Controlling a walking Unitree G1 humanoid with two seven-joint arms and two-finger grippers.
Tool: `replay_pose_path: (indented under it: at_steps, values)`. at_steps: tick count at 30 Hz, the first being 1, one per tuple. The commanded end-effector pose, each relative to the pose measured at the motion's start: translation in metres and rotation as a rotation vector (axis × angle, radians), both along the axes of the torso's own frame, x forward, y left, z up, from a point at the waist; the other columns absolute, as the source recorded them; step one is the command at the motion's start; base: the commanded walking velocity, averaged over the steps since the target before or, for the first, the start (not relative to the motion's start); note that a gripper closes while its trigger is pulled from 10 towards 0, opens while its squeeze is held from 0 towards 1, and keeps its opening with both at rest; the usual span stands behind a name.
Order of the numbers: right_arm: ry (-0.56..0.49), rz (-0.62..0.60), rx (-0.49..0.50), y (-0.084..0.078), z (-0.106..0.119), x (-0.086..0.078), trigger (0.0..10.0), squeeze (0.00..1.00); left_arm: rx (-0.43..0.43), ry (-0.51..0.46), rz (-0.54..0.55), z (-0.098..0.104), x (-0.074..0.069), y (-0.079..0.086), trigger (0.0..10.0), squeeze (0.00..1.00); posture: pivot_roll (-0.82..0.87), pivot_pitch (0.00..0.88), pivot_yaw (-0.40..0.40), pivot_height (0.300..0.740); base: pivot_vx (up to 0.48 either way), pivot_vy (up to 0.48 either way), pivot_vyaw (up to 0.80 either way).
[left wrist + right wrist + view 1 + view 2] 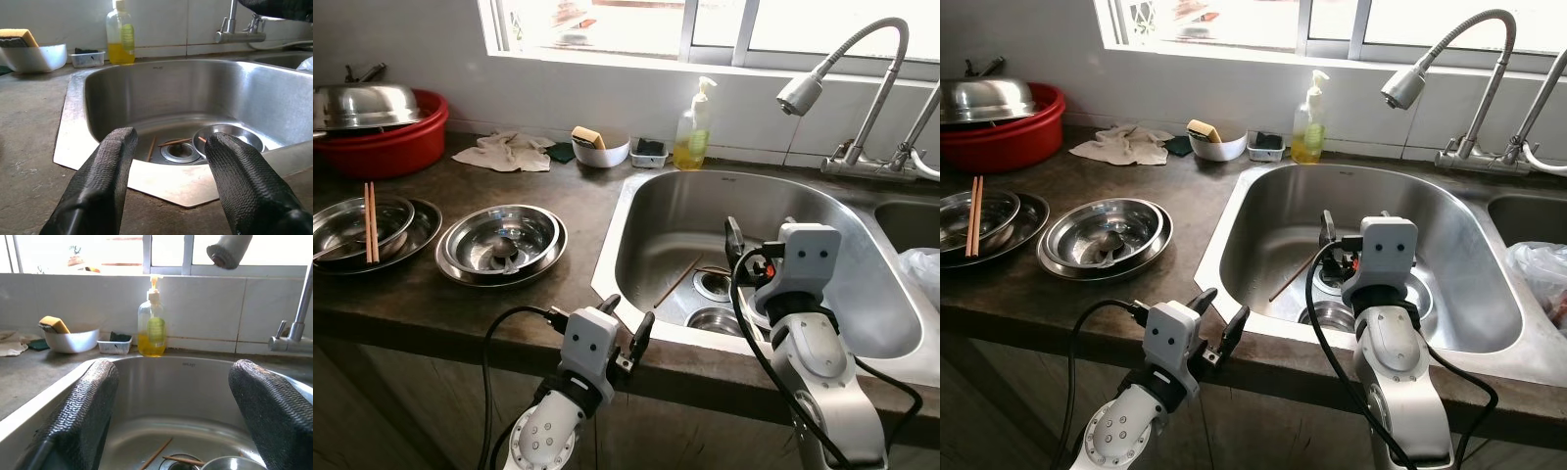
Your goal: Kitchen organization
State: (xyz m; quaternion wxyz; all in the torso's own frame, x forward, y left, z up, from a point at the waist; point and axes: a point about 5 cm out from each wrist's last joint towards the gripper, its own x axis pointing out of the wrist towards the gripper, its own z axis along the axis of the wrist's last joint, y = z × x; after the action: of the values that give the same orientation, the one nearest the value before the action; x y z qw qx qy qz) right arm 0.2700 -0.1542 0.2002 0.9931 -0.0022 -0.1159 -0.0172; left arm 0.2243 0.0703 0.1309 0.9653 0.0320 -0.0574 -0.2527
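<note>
- At the far left of the counter (pixel 558 294) a red basin (pixel 401 147) holds a steel lid; in front of it sit steel plates with a pair of chopsticks (pixel 370 220) laid across them, and next to those a second stack of steel plates (pixel 504 245).
- The left gripper (pixel 626 328) hovers at the counter's front edge near the sink's corner, fingers spread wide, nothing in them.
- Inside the sink (pixel 656 211), loose chopsticks (pixel 171 143) lie across the drain beside a small steel bowl (pixel 227 139). These look like the things to tidy.
- The sticks are light, stiff and thin, probably slick on wet steel; pinching mid-length seems safest. How many there are is hard to tell.
- The bowl is light, rigid and slippery; its rim is the obvious hold.
- The right gripper (pixel 171 416) hangs over the basin, fingers wide apart and empty, pointed towards the soap bottle (pixel 151 330).
- The tap (pixel 822 83) arches over the sink's right side.
</note>
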Motion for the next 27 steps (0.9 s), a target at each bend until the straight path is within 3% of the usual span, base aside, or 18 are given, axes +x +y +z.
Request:
replay_pose_path:
  at_steps: [1, 27]
  values:
    - [-0.030, 0.012, 0.000, 0.0016, 0.0053, -0.0031, 10.0, 0.00, 0.014, -0.009, -0.012, 0.0020, 0.0010, -0.0014, 10.0, 0.00, -0.01, 0.000, -0.056, 0.740, 0.000, 0.000, 0.00]
    - [-0.002, 0.052, 0.011, 0.0097, -0.0011, -0.0039, 10.0, 0.00, 0.010, 0.002, -0.016, -0.0002, 0.0005, -0.0016, 10.0, 0.00, 0.00, 0.000, -0.054, 0.740, -0.294, 0.000, 0.00]
